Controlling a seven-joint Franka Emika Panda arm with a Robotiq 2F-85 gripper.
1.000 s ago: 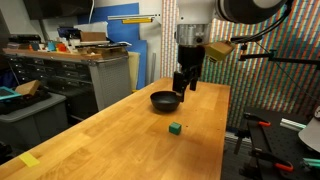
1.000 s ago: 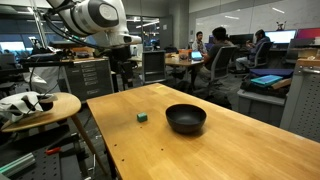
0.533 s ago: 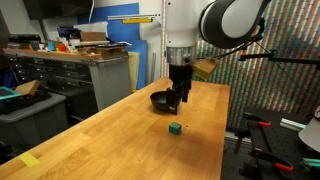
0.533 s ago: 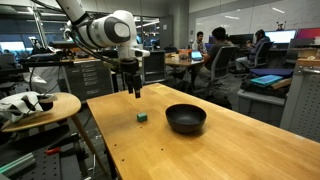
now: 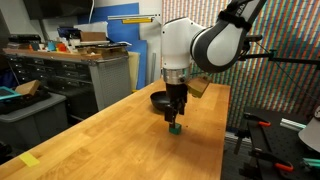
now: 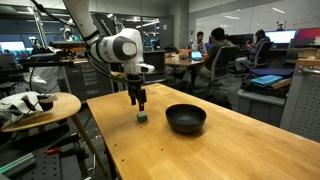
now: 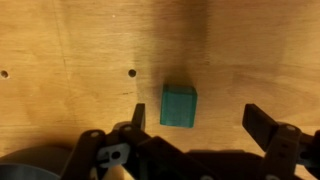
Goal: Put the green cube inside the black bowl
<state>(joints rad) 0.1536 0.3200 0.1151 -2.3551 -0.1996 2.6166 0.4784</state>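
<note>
So far nothing of the task is done. The gripper (image 7: 198,118) is wide open and holds nothing. In the wrist view its two fingers (image 7: 138,116) stand well apart with the cube (image 7: 179,105) lying on the wood between them. The cube is clear of both fingers and sits closer to the one at the picture's left, with a broad gap on the other side.

In both exterior views the gripper (image 5: 175,116) (image 6: 141,106) points straight down and hangs just above the cube (image 5: 175,128) (image 6: 143,117). The fingertips have not yet reached the cube's level, and no contact shows.

The cube rests flat on the table (image 5: 105,140). Beyond it stands the bowl (image 5: 158,100), partly hidden behind the gripper in that exterior view. In an exterior view from the opposite side the bowl (image 6: 186,119) stands to the right of the cube, near it but apart, and it looks empty.

By my judgement the approach is about finished. What is left is the last bit of descent, then the grasp, the lift, the short carry over the rim and the release.
</note>
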